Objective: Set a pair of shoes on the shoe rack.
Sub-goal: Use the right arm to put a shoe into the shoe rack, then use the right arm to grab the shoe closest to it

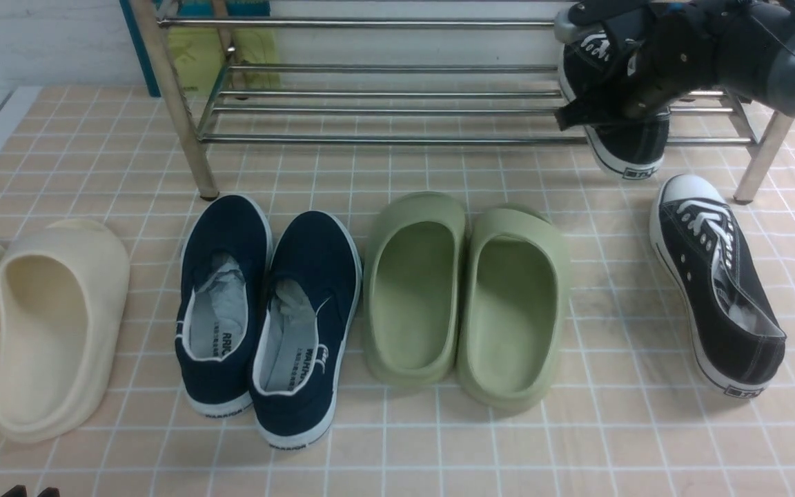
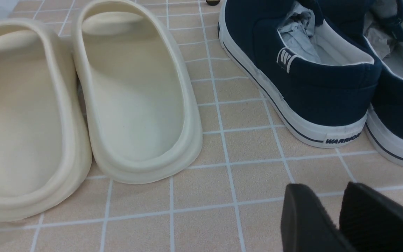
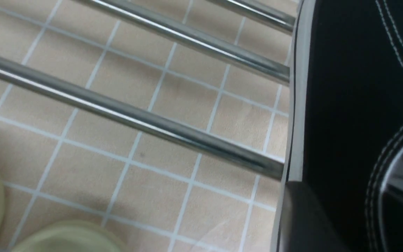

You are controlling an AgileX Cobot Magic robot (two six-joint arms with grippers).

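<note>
Left gripper (image 2: 332, 196) low, fingers (image 2: 306, 217) slightly apart, right arm (image 1: 784, 55) extended forward, right gripper (image 1: 608, 79) grip unclear.

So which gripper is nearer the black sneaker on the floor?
Right. The right gripper is at the shoe rack behind the sneaker; the left gripper is by the cream slippers.

Peach tiled floor (image 1: 439, 449), cream slippers (image 1: 59, 324), navy slip-ons (image 1: 266, 310), green slippers (image 1: 466, 297), two black sneakers (image 1: 722, 290), steel shoe rack (image 1: 384, 139) standing behind
</note>
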